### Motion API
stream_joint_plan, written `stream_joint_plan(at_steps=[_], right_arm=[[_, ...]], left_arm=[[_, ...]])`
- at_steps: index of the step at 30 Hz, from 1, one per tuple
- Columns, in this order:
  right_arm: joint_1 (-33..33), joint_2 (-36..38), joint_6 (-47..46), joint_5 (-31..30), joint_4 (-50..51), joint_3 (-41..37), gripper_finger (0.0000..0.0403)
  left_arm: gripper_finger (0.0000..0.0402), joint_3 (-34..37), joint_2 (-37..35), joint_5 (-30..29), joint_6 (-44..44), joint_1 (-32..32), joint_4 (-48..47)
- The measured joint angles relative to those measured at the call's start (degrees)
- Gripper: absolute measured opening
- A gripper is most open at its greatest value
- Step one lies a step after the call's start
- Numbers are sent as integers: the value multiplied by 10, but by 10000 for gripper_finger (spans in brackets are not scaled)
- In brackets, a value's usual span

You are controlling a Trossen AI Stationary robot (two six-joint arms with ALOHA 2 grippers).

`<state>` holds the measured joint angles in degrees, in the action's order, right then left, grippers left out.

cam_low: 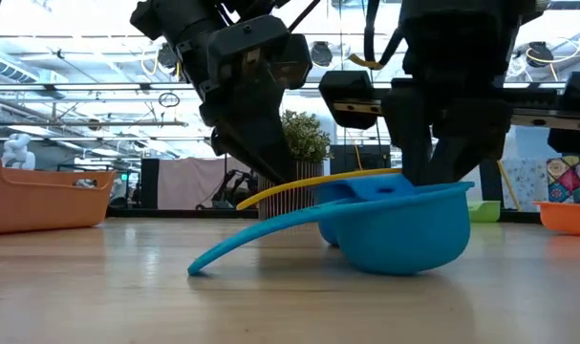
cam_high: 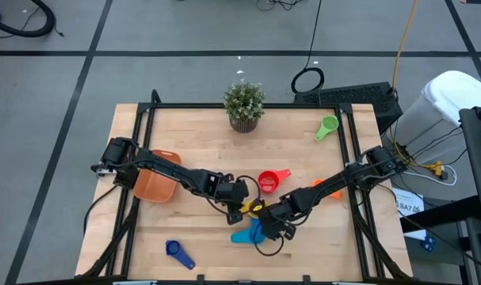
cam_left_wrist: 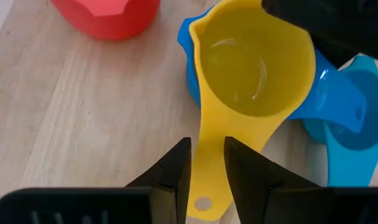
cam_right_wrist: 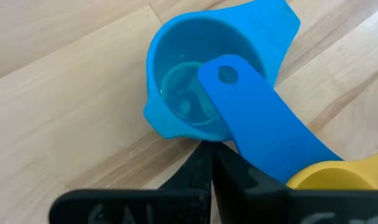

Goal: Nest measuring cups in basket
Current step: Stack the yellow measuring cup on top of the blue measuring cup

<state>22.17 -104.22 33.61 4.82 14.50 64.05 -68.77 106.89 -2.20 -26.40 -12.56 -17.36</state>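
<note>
My left gripper [cam_left_wrist: 207, 142] is near the table's middle, shut on the yellow cup [cam_left_wrist: 254, 62]. The yellow bowl sits inside the blue cup [cam_left_wrist: 190, 59]. The blue cup's handle [cam_right_wrist: 263, 124] lies across the light blue cup [cam_right_wrist: 176, 93]. That cup is tilted, with its handle end [cam_low: 196, 268] on the wood. My right gripper [cam_right_wrist: 212, 146] stands shut, its tips at the light blue cup's rim. The red cup [cam_high: 269, 180] stands just beyond. The orange basket [cam_high: 154, 186] rests at the left under my left arm. My left gripper pinches the yellow cup's flat handle [cam_left_wrist: 207, 177] by its two side edges, near the free end with the hole. The fingers [cam_left_wrist: 176, 171] lie along the handle, slanting down from the table's left. The bowl rests in the blue cup. My right gripper's shut fingertips [cam_right_wrist: 198, 162] come down from above to the light blue cup's rim [cam_right_wrist: 189, 134], on the side away from that cup's handle. Whether they press it, or have the wall between them, I cannot tell.
A potted plant [cam_high: 244, 103] stands at the far edge. The green cup [cam_high: 327, 127] lies far right and the dark blue cup [cam_high: 179, 253] near left. An orange cup [cam_high: 329, 192] shows partly under my right arm. Bare wood lies near right and far left.
</note>
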Motion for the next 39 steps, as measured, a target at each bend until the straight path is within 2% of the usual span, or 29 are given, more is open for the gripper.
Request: stream_joint_plan(at_steps=[8, 14, 26, 30, 33, 36, 39], right_arm=[[-5, -4, -21, 0, -4, 0, 0], [-5, -12, -32, 14, -3, 0, 0], [-5, -14, -40, 14, -4, -1, 0], [-5, -14, -40, 14, -25, -1, 0], [-5, -14, -40, 14, -46, -1, 0], [-7, -14, -40, 15, -63, -1, 0], [-14, -14, -40, 14, -66, -1, 0]], left_arm=[[97, 0, 0, -6, -9, 0, 4], [97, 0, -16, -73, 19, 15, -42], [97, 2, -34, -85, 105, 71, -56], [97, 37, -25, -78, 120, 107, -57], [97, 69, -27, -38, 120, 129, -4], [97, 89, -26, -1, 112, 134, 3], [97, 97, -27, 3, 111, 126, 26]])
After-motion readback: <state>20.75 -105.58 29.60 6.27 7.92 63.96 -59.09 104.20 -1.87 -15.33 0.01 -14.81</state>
